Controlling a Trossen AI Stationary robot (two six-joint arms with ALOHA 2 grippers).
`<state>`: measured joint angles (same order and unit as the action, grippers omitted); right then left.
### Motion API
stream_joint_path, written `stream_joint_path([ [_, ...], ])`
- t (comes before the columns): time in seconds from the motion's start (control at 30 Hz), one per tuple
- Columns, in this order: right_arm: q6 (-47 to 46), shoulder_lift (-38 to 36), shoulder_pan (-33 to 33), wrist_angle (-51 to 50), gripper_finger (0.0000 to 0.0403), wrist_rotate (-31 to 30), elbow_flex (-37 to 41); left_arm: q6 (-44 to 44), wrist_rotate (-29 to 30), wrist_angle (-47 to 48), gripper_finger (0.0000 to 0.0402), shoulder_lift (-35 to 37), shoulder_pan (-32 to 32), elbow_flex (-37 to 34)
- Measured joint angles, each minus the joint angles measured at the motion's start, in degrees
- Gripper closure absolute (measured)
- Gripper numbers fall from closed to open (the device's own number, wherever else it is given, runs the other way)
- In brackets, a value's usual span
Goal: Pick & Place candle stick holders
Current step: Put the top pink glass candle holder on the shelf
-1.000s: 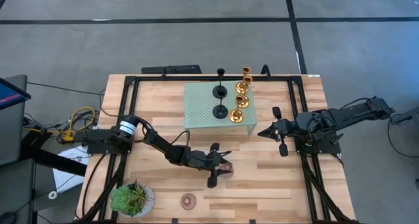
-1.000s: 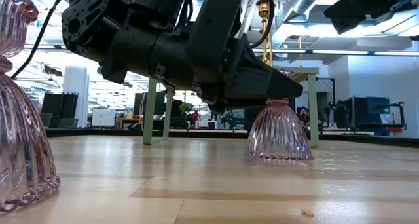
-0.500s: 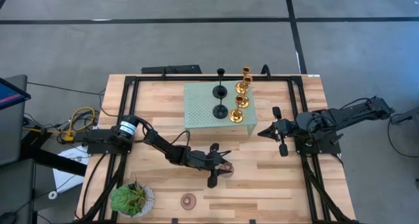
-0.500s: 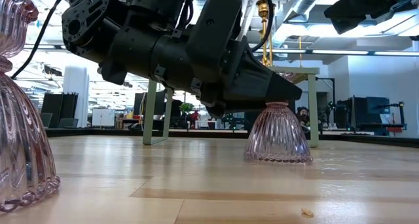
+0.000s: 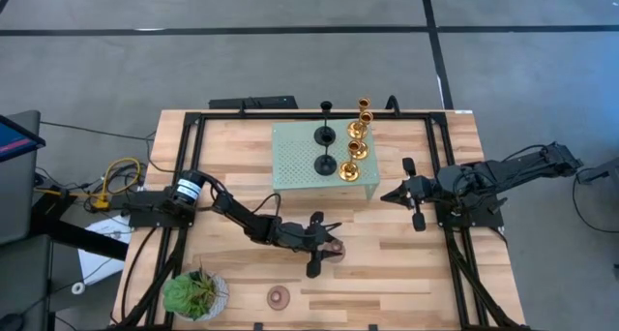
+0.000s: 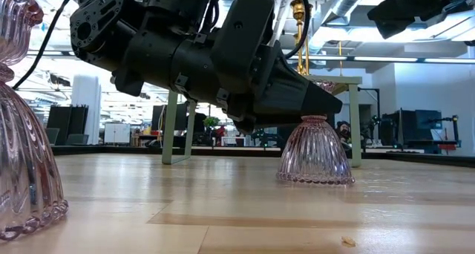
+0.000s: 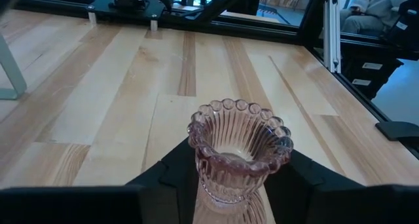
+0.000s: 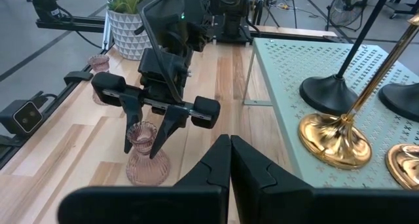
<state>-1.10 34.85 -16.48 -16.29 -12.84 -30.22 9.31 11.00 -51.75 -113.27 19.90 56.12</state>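
Observation:
A mauve-pink ribbed candle stick holder (image 5: 336,250) stands upright near the table's middle, its flared base (image 6: 315,161) on the wood. My left gripper (image 5: 327,248) reaches it from the table's left and is shut on it. A second pink holder (image 5: 280,295) stands near the front edge, close to the low camera (image 6: 22,135). Black holders (image 5: 326,135) and gold holders (image 5: 350,168) stand on the pale green platform (image 5: 295,162). My right gripper (image 5: 408,192) waits shut above the table's right side, holding nothing. My left gripper pinches the pink holder between its two fingers at the narrow waist (image 7: 204,182) under the scalloped cup, one finger (image 7: 171,170) on each side. The fingers come about level from the table's left. The holder stays upright with its base on the table.
A potted green plant (image 5: 193,292) stands at the near left corner. The platform on thin legs (image 6: 172,128) fills the far middle. Black frame rails (image 5: 455,254) run along the table's sides. Bare wood lies between the held holder and the platform.

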Motion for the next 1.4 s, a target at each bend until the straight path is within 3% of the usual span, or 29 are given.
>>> stream_joint_path([
  [0.23,0.0,0.0,0.0,0.0,0.0403,0.1,0.0,0.0,0.0,0.0,0.0247,0.0,0.0,0.0],
  [0.43,0.0,0.0,0.0,0.0,0.0403,0.9,0.0,0.0,0.0,-0.1,0.0268,0.0,0.0,0.0],
  [0.77,0.0,0.0,0.0,0.0,0.0403,0.9,0.0,-0.9,0.0,2.2,0.0252,2.4,0.7,0.0],
  [0.87,0.0,0.0,0.0,0.0,0.0403,0.9,0.0,-1.3,0.0,7.0,0.0268,5.7,1.1,0.0],
  [1.03,0.0,0.0,0.0,0.0,0.0403,0.9,0.0,-2.0,0.5,15.6,0.0257,13.0,2.0,0.0],
  [1.17,0.0,0.0,0.0,0.0,0.0403,0.9,0.0,-5.5,3.1,23.3,0.0245,18.8,2.5,0.0],
  [1.4,0.0,0.0,0.0,0.0,0.0403,1.0,0.0,-7.7,8.1,36.9,0.0267,30.5,2.4,0.0],
])
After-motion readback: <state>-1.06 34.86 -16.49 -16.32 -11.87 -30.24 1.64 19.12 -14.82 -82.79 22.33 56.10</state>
